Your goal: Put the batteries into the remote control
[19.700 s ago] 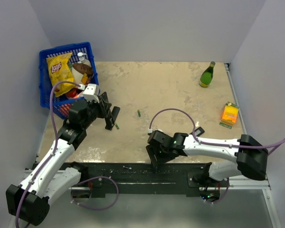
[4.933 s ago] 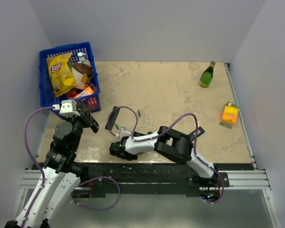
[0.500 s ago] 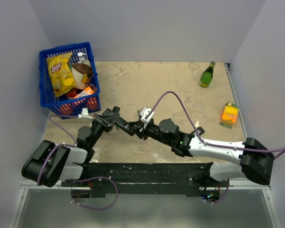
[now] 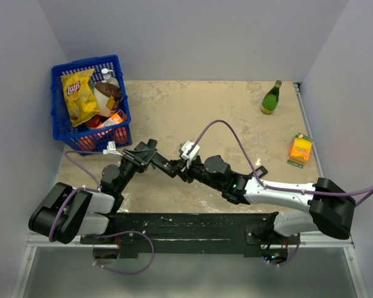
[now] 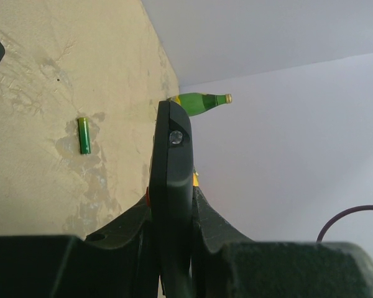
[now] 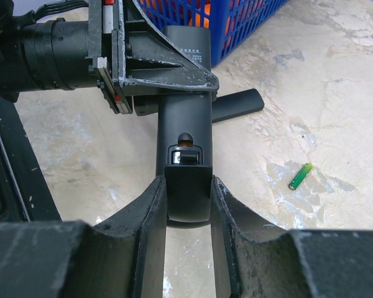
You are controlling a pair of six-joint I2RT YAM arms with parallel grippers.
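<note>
The right gripper [image 6: 188,183] is closed on the near end of the remote [image 6: 183,121], with one finger pressed to each long side. The left gripper [image 6: 168,81] clamps the same remote at its far end, fingers on the broad front and back faces. The black bar is thus held between the two tools above the table [image 6: 311,74], over its near left part in the top view.

In the right wrist view the remote's back faces the camera. Its battery bay [image 6: 185,152] is uncovered, and a metal contact shows inside.

One green battery [image 6: 300,176] lies flat on the table to the right of the remote, well apart from both grippers. The left wrist view shows it too.

A short black piece [image 6: 235,105] lies on the table beyond the remote, near the blue basket [image 6: 236,25]. It may be the back cover, though too little of it shows to be sure.

A green bottle [image 4: 271,98] stands near the far right corner, and an orange carton [image 4: 301,149] sits by the right edge.
</note>
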